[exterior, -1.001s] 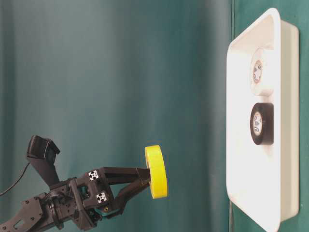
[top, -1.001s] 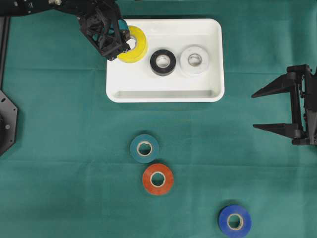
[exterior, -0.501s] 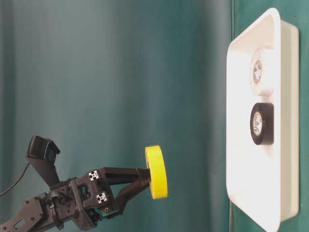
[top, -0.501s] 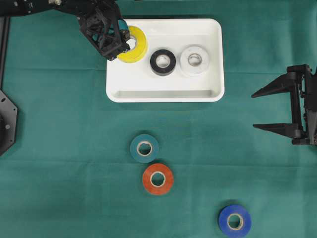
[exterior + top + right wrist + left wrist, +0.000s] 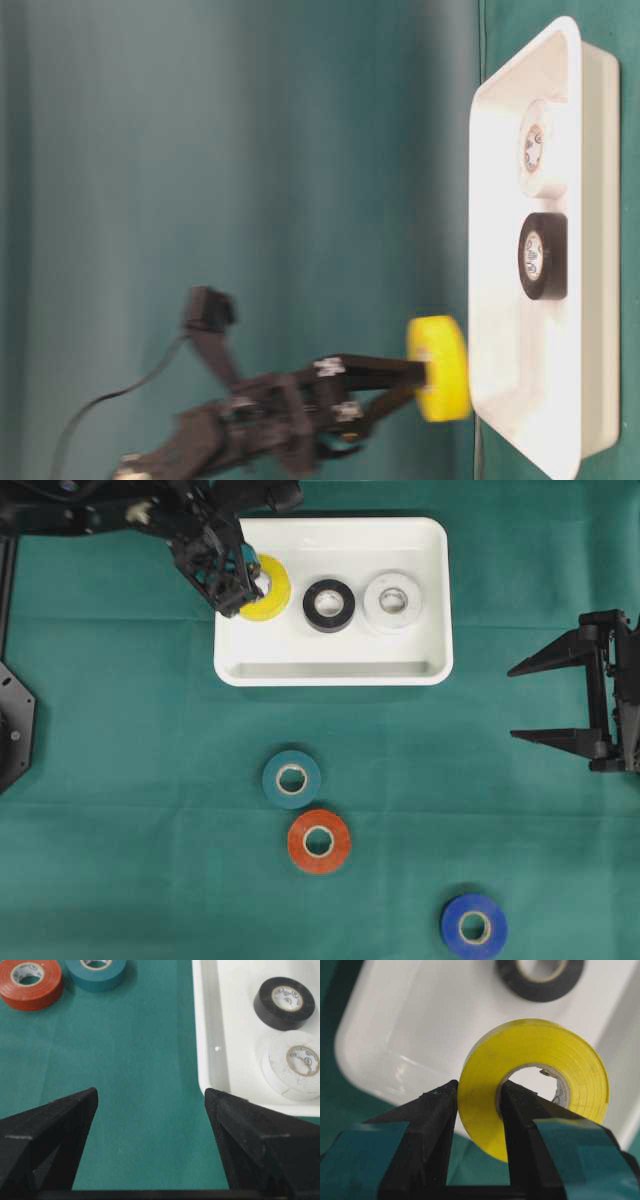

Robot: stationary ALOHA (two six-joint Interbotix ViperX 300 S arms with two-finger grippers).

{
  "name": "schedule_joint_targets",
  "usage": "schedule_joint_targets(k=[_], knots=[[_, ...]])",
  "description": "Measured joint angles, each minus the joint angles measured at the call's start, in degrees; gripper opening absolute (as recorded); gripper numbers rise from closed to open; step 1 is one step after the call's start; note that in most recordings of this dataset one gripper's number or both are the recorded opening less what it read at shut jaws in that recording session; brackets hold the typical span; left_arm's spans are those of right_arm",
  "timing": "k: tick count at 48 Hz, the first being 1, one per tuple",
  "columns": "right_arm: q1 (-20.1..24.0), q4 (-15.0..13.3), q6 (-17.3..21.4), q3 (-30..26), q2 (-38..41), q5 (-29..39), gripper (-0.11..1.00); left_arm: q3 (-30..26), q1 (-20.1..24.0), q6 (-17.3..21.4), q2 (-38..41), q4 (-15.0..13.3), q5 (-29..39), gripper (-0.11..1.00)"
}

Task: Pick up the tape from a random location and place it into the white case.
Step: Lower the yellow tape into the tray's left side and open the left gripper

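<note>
glossy yellow tape ring (image 5: 535, 1080), smooth white case (image 5: 335, 665)

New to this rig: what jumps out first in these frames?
The yellow tape roll stands out: the left tool is shut on its wall, one finger through the core, holding it over the left end of the white case. A black roll and a white roll already lie inside the case. On the green cloth below sit teal, orange and blue rolls, and the right tool waits open at the right edge.
</note>
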Motion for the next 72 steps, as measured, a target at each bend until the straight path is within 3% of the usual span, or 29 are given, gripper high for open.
schedule_joint_targets(k=[14, 33, 56, 59, 68, 70, 72], knots=[[0.0, 0.0, 0.0, 0.0, 0.0, 0.0, 0.86, 2.0, 0.5, 0.0, 5.3, -0.1, -6.8, 0.21], [0.0, 0.0, 0.0, 0.0, 0.0, -0.1, 0.86, 2.2, 1.2, 0.0, 9.9, 0.0, -9.6, 0.21], [0.0, 0.0, 0.0, 0.0, -0.1, -0.1, 0.86, 2.2, 1.1, 1.8, 10.2, 0.0, -11.6, 0.22], [0.0, 0.0, -0.1, -0.1, -0.1, -0.1, 0.86, 2.2, 1.1, 1.8, 10.2, 0.0, -11.7, 0.31], [0.0, 0.0, 0.0, 0.0, 0.0, -0.1, 0.86, 2.2, 1.1, 1.8, 10.2, 0.0, -12.0, 0.85], [0.0, 0.0, -0.1, -0.1, 0.0, -0.1, 0.86, 2.2, 1.1, 1.8, 10.2, 0.0, -12.1, 0.93], [0.0, 0.0, 0.0, 0.0, -0.1, -0.1, 0.86, 2.1, 1.1, 1.8, 10.2, 0.0, -12.2, 0.93]])
